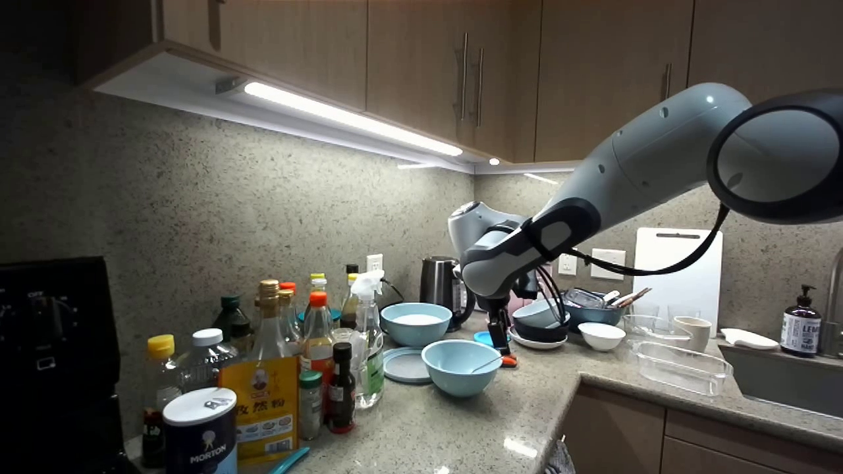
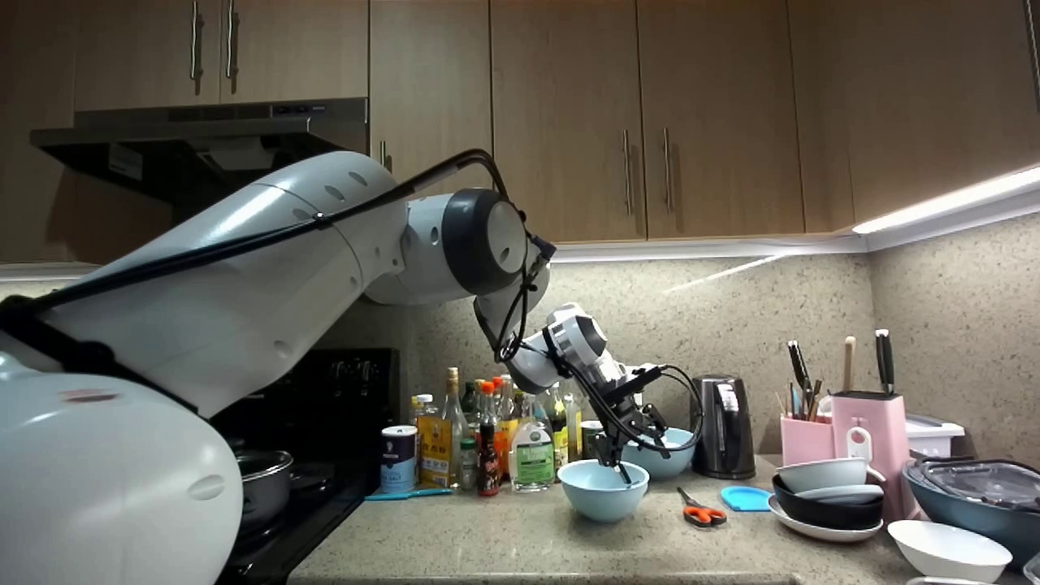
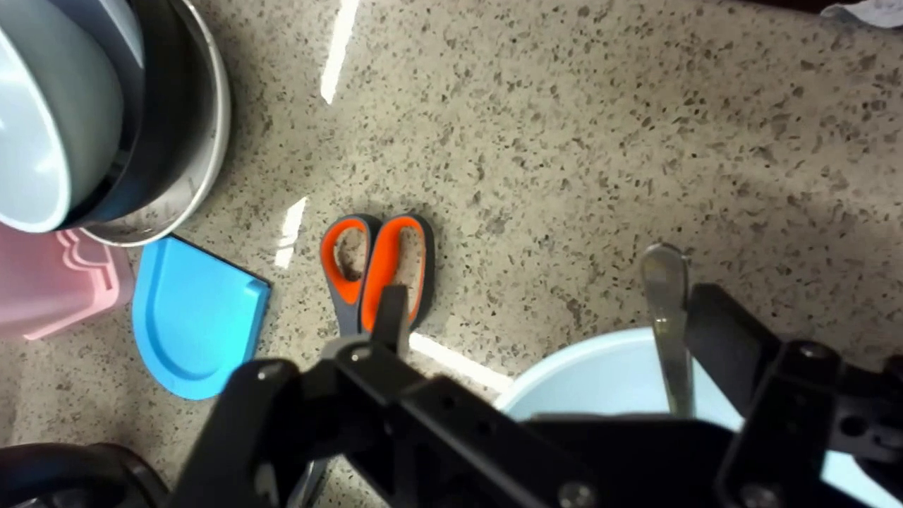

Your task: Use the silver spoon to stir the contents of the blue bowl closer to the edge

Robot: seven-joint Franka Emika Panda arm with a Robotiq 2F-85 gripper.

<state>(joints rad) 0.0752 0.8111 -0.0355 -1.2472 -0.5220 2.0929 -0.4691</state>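
— Where's the bowl we're after?

— The front light-blue bowl (image 1: 458, 382) stands upright on the speckled stone bench (image 1: 421, 438), nearer its edge than the rear light-blue bowl (image 1: 416, 334). In an exterior view the rear one sits at half past ten from it.

— And the spoon?

— In the wrist view the silver spoon (image 3: 667, 303) crosses the front bowl's rim at about twelve o'clock, handle end poking out beyond, the rest reaching inward. Its lower end is hidden there behind the pincer (image 3: 554, 321).

— Has the pincer got hold of it?

— It's spread wide. The handle shows between the two fingers, just beside the one at three o'clock; whether those touch, I can't tell.

— What about the finger at nine?

— Its tip overlaps the handles of the orange-and-grey scissors (image 3: 381, 271) in the wrist view. I can't judge the gap between them.

— Farther out?

— From the wrist view's centre, a flat blue plastic piece (image 3: 197, 317) lies towards half past eight, and stacked bowls (image 3: 85, 120) towards ten.

— Round the front bowl?

— In an exterior view, a round grey lid (image 1: 403, 367) lies just beside it at nine o'clock, with a clear spray bottle (image 1: 370, 359) past that. The electric kettle (image 1: 435, 283) stands near half past eleven, and the Morton salt canister (image 1: 201, 431) well apart at half past eight.
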